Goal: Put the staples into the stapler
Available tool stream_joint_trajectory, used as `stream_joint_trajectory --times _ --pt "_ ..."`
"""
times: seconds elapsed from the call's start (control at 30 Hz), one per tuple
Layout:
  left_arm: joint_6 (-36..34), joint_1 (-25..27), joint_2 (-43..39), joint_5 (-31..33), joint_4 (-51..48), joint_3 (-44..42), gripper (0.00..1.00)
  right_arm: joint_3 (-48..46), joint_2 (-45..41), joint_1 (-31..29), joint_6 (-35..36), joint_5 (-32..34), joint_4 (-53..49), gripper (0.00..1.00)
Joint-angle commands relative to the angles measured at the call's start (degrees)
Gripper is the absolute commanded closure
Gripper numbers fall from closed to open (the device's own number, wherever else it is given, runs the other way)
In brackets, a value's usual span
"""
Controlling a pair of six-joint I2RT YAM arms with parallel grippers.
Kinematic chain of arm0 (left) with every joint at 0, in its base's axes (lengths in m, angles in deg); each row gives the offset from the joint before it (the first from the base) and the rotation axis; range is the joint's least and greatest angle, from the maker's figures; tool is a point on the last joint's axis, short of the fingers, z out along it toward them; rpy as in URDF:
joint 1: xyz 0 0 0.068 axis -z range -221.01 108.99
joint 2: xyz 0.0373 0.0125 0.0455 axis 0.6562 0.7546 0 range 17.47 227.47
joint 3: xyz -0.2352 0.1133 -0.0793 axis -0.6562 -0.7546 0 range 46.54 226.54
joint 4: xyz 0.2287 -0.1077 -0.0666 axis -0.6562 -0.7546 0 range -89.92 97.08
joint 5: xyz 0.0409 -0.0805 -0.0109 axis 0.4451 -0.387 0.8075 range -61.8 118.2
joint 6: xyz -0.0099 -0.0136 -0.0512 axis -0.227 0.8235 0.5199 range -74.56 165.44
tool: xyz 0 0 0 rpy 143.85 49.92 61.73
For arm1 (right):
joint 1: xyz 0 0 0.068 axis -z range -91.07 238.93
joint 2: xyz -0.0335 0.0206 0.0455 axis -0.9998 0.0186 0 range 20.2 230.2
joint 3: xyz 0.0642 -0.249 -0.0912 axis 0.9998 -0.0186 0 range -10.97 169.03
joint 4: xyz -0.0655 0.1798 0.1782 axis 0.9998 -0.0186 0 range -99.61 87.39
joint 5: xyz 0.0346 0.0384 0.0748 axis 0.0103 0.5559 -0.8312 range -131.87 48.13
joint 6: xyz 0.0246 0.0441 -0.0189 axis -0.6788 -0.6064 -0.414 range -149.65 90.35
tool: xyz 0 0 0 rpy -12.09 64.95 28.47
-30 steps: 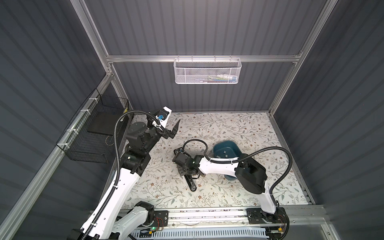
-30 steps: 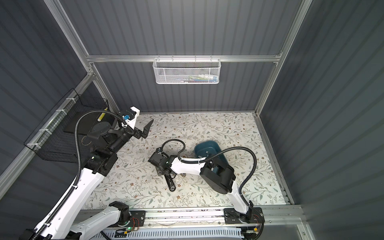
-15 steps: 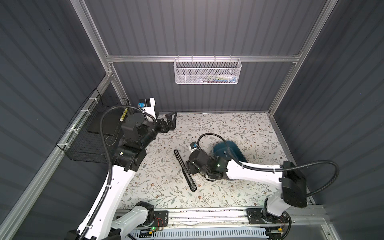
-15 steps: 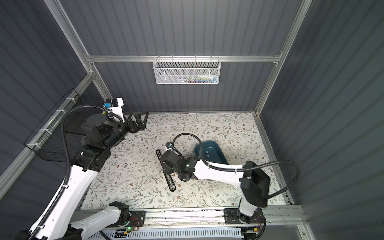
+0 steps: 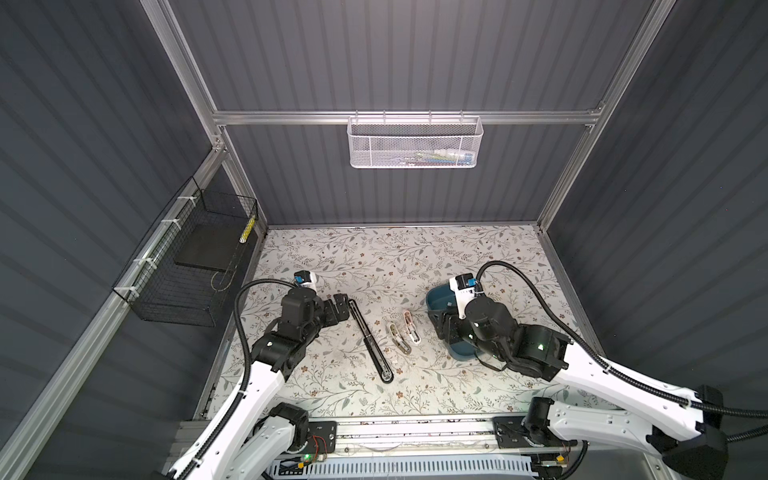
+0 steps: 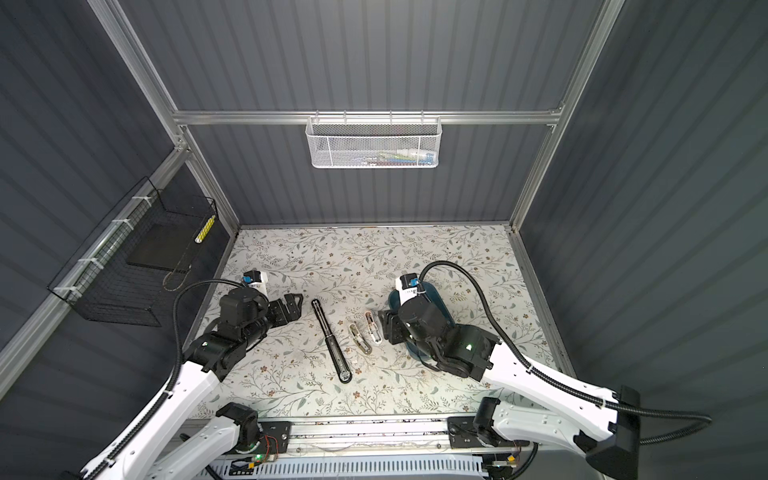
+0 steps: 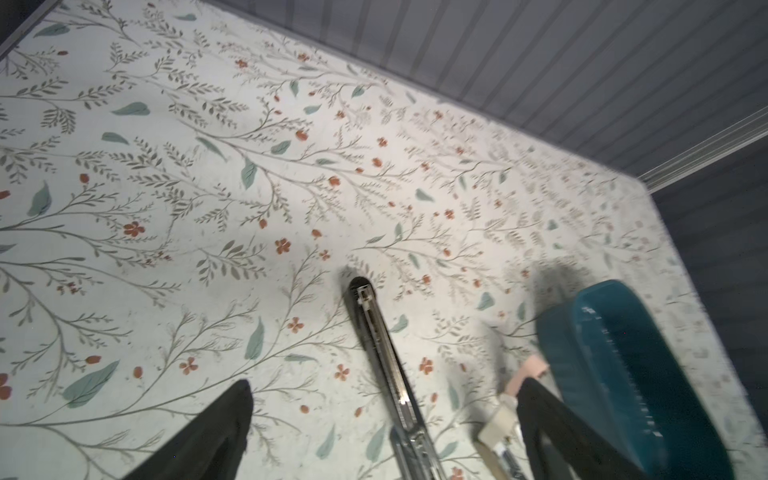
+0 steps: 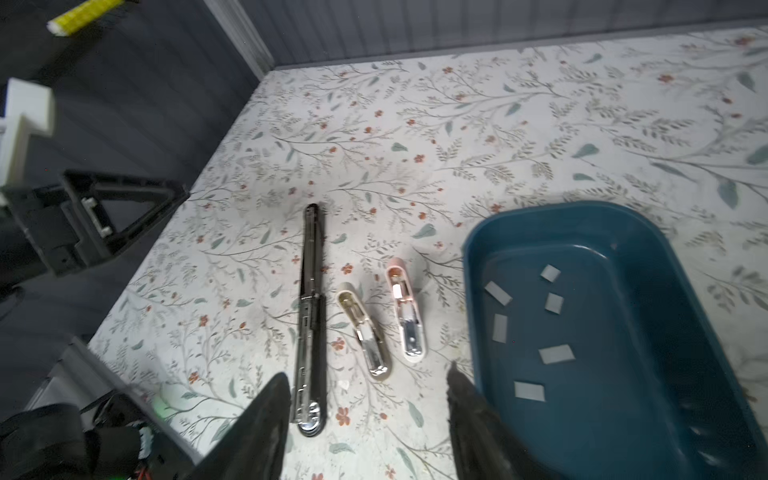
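1. The staples [image 8: 556, 354] are seen loose in the teal tray [image 8: 623, 214].
2. Light, brittle strips are expected; long edges should be pinched gently.
3. The left gripper [image 5: 340, 306] and right gripper [image 8: 368, 372] are spread, empty.

Your left gripper [image 7: 385, 384] is spread wide here, with both dark fingers [image 7: 220, 432] poking in over the floral-print tabletop [image 7: 166, 208]. A long black-and-chrome metal stapler [image 7: 376, 328] lies flat on the table and runs out between them. Beside one finger there's a blurry little pink-and-cream plastic piece [image 7: 528, 372], right next to a deep teal plastic tray [image 7: 561, 349]. A ribbed grey wall [image 7: 540, 62] sits behind it all.
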Motion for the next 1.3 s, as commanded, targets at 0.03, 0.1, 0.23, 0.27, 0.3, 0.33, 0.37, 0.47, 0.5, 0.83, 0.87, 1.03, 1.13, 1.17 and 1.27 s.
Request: stream_joint_trajectory --times 0.03,0.1,0.23,0.27,0.3,0.33,0.37,0.47,0.5,0.83,0.87,1.03,1.13,1.17,1.27 --pt "-3.4 -0.2 -3.3 6.6 8.4 -8.2 0.01 -0.3 2.5 7.1 2.2 -2.3 -9.8 0.4" --pt "-2.2 -0.2 -5.8 8.8 13.2 -13.5 0.01 -0.4 4.1 11.2 3.6 -3.7 -10.2 0.39" --pt "-0.5 -0.3 -9.4 10.4 14.2 -15.9 0.01 -0.5 11.7 18.9 5.8 -12.9 -4.9 0.48" --pt "-0.5 -0.2 -9.7 10.2 15.5 -16.7 0.01 -0.2 13.9 19.8 6.3 -13.8 -4.0 0.49" --pt "-0.7 -0.2 -9.6 10.4 17.0 -17.5 0.0 0.1 16.3 20.5 7.0 -14.4 -2.7 0.5" --pt "-0.8 -0.2 -9.0 11.1 17.5 -17.4 0.0 0.7 18.8 21.2 7.2 -14.8 -1.7 0.51" --pt "-0.8 -0.2 -8.1 12.5 16.3 -16.5 0.0 1.5 21.2 22.0 7.4 -15.3 -1.1 0.52" --pt "1.7 -0.3 -5.1 18.6 4.6 -9.7 0.01 6.0 28.0 25.2 7.8 -16.5 -1.9 0.57" --pt "2.4 -0.2 -4.8 19.6 2.5 -8.9 0.01 7.1 29.6 26.4 7.8 -16.6 -2.1 0.58" --pt "4.3 -0.2 -4.0 24.7 -4.8 -7.1 0.01 12.2 38.7 28.7 9.9 -13.8 -2.0 0.61" --pt "4.0 -0.3 -3.6 24.2 -3.3 -7.7 0.01 12.2 39.1 28.7 10.0 -13.6 -2.0 0.61" --pt "3.4 -0.2 -3.0 24.2 -1.5 -8.2 0.01 10.9 39.5 28.7 9.8 -11.9 -2.1 0.61" --pt "3.2 -0.2 -5.6 23.9 -0.9 -9.3 0.01 10.7 40.1 28.7 10.0 -12.1 -2.5 0.61" --pt "3.2 -0.2 -6.5 23.8 -0.9 -9.7 0.0 10.9 40.4 28.7 10.1 -12.7 -2.6 0.61" --pt "3.0 -0.2 -8.6 23.5 -0.3 -10.6 0.01 11.0 41.1 28.7 10.3 -13.9 -2.7 0.61"
